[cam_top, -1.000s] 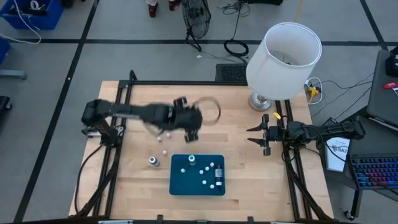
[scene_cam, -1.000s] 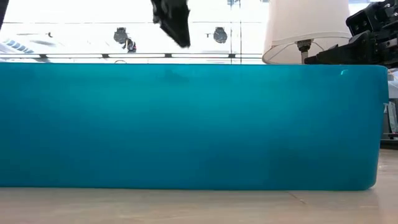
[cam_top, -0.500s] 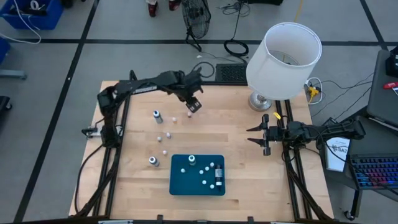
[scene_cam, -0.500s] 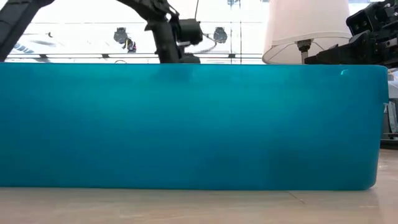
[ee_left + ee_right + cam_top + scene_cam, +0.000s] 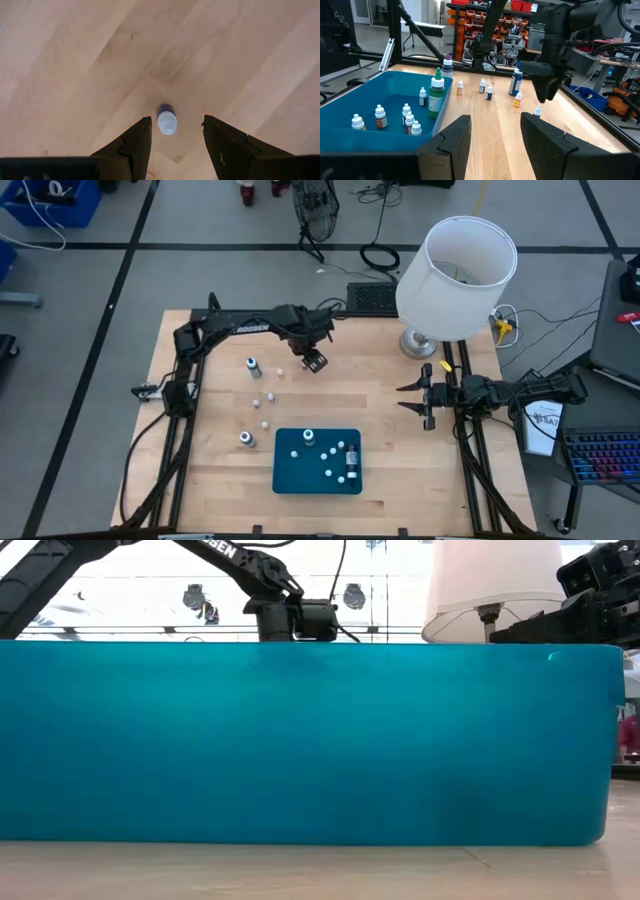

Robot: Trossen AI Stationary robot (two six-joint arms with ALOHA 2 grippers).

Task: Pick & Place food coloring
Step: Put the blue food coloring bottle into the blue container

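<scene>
Bench (image 5: 400, 430) of pale wood carries the lot. Left pincer (image 5: 315, 362) is out over the far-middle of the bench, pointing down; its wrist view shows both fingers (image 5: 131, 145) spread w/ a gap, nothing gripped, so released. Directly below that gap, between the fingertips but not touching either, stands one small bottle (image 5: 166, 120) w/ dark body and pale cap, upright on bare wood. In high view a tiny whitish bottle (image 5: 281, 370) sits just beside the left pincer, toward the arm's base side.

More food coloring (image 5: 253, 366) lies further from the left pincer on the same side: a grey-bodied one, then three small pale dots nearer the front, and another grey one (image 5: 246, 439) close to the blue tray (image 5: 290, 477). Tray is well apart from the left pincer, toward the front edge, holding approx. half a dozen bottles; right wrist view shows a taller green bottle (image 5: 436, 96) standing at the tray's rim and small white-capped ones inside.

Right pincer (image 5: 421, 397) waits at the bench's right edge, level w/ the surface, fingers (image 5: 451, 142) parted, empty. Tray lies ahead of it; white lamp (image 5: 456, 270) stands just behind it at the far-right corner.

Low view: tray wall (image 5: 300, 740) fills the frame, left arm above it.
</scene>
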